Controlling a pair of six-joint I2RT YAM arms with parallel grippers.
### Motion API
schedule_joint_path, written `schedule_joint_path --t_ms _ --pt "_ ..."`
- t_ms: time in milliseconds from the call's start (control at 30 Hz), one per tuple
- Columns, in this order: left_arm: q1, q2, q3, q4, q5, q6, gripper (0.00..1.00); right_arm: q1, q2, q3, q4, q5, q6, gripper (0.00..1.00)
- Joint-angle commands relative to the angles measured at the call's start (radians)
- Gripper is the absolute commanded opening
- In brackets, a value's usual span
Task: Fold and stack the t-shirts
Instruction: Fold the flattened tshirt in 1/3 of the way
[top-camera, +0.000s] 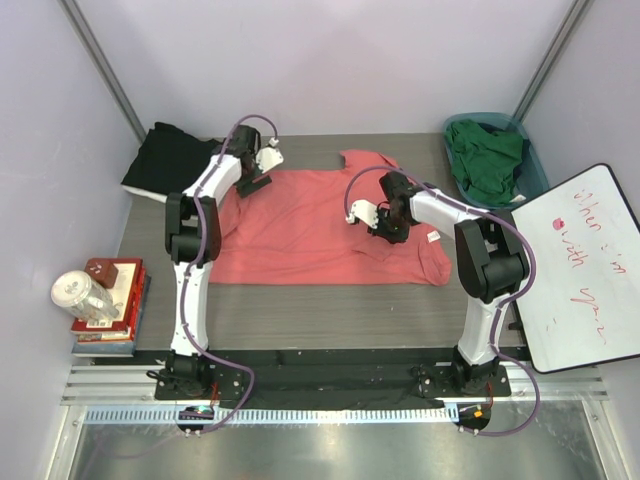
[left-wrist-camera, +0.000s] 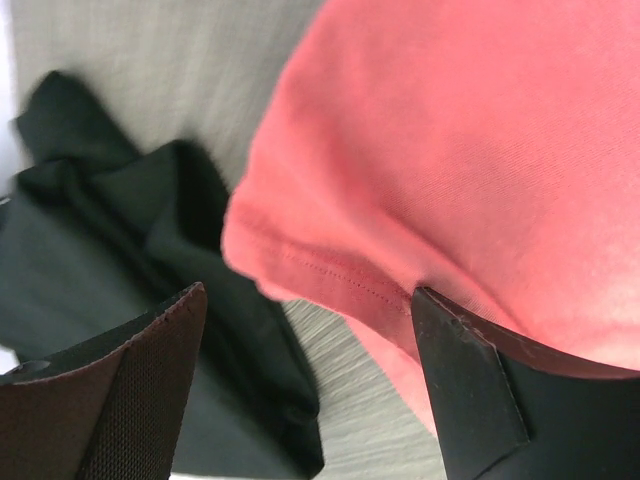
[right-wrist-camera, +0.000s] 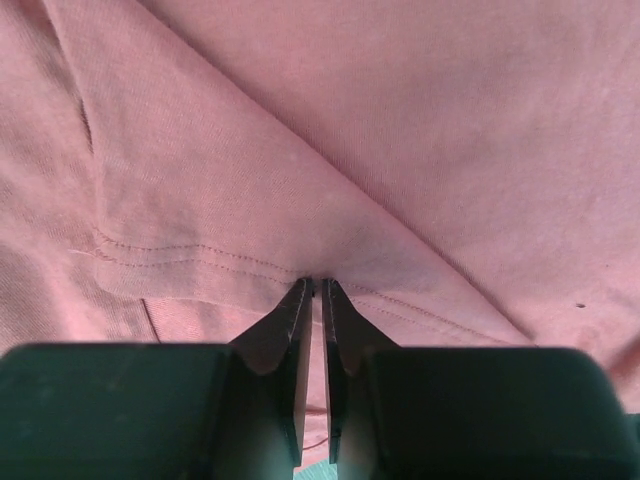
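A coral-pink t-shirt (top-camera: 310, 225) lies spread flat across the middle of the table. Its right sleeve is folded inward. My right gripper (top-camera: 385, 228) sits low on that fold. In the right wrist view the right gripper (right-wrist-camera: 318, 283) is shut on the stitched hem of the pink t-shirt (right-wrist-camera: 400, 120). My left gripper (top-camera: 258, 175) hovers open over the shirt's back left hem corner. Its wide-open left gripper (left-wrist-camera: 308, 295) straddles the hem edge of the pink t-shirt (left-wrist-camera: 450, 150), holding nothing. A black t-shirt (top-camera: 170, 160) lies folded at the back left and shows beside the hem corner. A dark green t-shirt (top-camera: 488, 155) lies bunched in the basket.
A teal basket (top-camera: 535, 170) stands at the back right. A whiteboard (top-camera: 585, 265) leans at the right edge. A stack of books (top-camera: 115, 310) with a clear jar (top-camera: 80, 295) on it sits at the left edge. Grey table (top-camera: 330, 310) shows in front of the pink shirt.
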Motion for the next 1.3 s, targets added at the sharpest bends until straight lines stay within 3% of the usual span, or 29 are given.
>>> schedule_joint_path --t_ms 0,200,767,1267 --pt "0.004 0.016 0.038 0.002 -0.003 0.032 0.82 0.012 -0.003 -0.028 -0.03 -0.011 -0.01 0.12" --pt "0.002 0.019 0.013 0.057 -0.055 0.072 0.82 0.012 0.032 -0.029 -0.03 0.008 -0.014 0.01" --pt "0.004 0.016 -0.087 0.226 -0.13 0.193 0.78 0.01 0.049 -0.071 -0.019 0.051 -0.042 0.01" --pt "0.004 0.059 -0.122 0.543 -0.285 0.353 0.77 0.012 0.034 -0.111 -0.028 0.051 -0.05 0.01"
